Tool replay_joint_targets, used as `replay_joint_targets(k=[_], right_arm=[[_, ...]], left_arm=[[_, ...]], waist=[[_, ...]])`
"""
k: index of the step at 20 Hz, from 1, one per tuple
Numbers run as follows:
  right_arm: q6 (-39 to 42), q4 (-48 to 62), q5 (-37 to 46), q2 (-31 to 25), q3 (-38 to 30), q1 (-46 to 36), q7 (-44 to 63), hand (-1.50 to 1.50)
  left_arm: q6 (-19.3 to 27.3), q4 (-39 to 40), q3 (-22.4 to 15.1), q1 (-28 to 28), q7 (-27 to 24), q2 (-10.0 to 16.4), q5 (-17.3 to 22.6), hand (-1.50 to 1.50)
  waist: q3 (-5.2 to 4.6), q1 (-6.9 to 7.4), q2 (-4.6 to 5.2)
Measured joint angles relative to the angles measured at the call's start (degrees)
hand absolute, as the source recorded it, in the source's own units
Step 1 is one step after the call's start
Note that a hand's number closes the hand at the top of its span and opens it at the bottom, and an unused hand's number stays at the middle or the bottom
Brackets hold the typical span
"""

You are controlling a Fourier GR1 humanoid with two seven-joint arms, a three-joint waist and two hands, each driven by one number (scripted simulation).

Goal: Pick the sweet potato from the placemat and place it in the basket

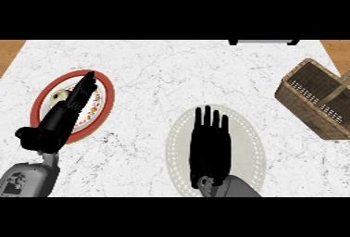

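Sweet potato unseen, right hand (207, 143) flat over placemat (246, 148)

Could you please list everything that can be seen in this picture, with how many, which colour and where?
counter: one, white marble with grey veins, fills the view
plate: one, white with a red rim, at the left
small object: one, cream, on the plate's upper left part, beside the left hand; cannot tell what it is
placemat: one, round, pale grey, lower centre
basket: one, brown wicker, at the right edge, cut off by the view
dark item: one, at the top edge, mostly out of view
sweet potato: none visible
left hand: one, black, fingers straight, over the plate
right hand: one, black, fingers straight, over the placemat
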Motion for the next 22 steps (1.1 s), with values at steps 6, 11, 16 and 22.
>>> replay_joint_targets(k=[6, 11, 16, 22], right_arm=[[0.42, 1.19, 1.83, 0.03, -0.65, 1.77, -0.73, -1.50], [0.98, 2.10, 2.53, 0.05, -0.68, 2.98, -1.03, -1.50], [1.06, 4.28, 2.97, 0.11, -1.74, 2.75, -1.41, -1.50], [0.19, 8.18, 4.12, 0.23, -2.80, 3.49, -1.99, -1.50]], left_arm=[[-0.61, 0.11, 0.35, 0.39, -0.33, -0.43, -0.06, 0.00], [-0.72, 0.69, 0.72, 0.18, -0.83, -0.82, -0.60, 0.00], [-1.03, -1.31, 0.55, 1.49, -0.01, -1.04, -0.91, 0.00], [-1.14, -1.52, 0.76, 2.00, -0.29, -1.67, -1.48, 0.00]], waist=[[-0.01, 0.02, 0.01], [-0.01, -0.02, 0.03], [0.00, 0.26, 0.03], [0.00, 0.27, 0.10]])
